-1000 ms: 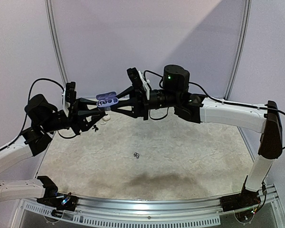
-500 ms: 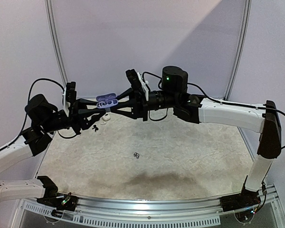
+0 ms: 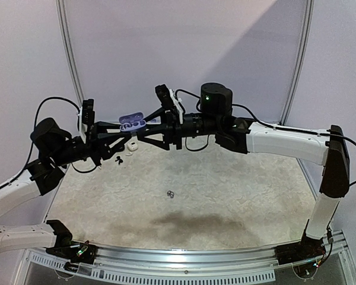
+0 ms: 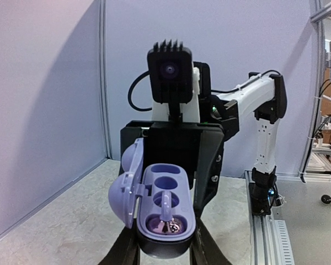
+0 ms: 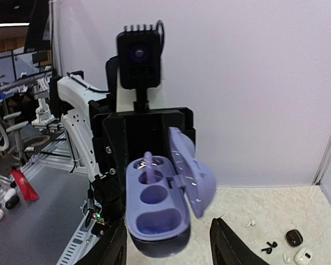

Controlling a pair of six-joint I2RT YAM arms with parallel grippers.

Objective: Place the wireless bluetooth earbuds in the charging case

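Open lilac charging case (image 4: 166,187) — aloft, one lilac earbud (image 4: 165,207) upright inside

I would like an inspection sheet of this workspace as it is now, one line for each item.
Surface: beige speckled table top.
Job's things: purple charging case in the air, lid open; seated earbud stands in an end socket, the rest empty; loose earbud lies mid-table; black bud lies left on the table.
Clutter: black case and white case on the table.
Pincers: left pincer shut on the charging case; right pincer open around it.
Cables: black cable loops above the left arm.
Surroundings: plain walls; metal rail at the near edge.
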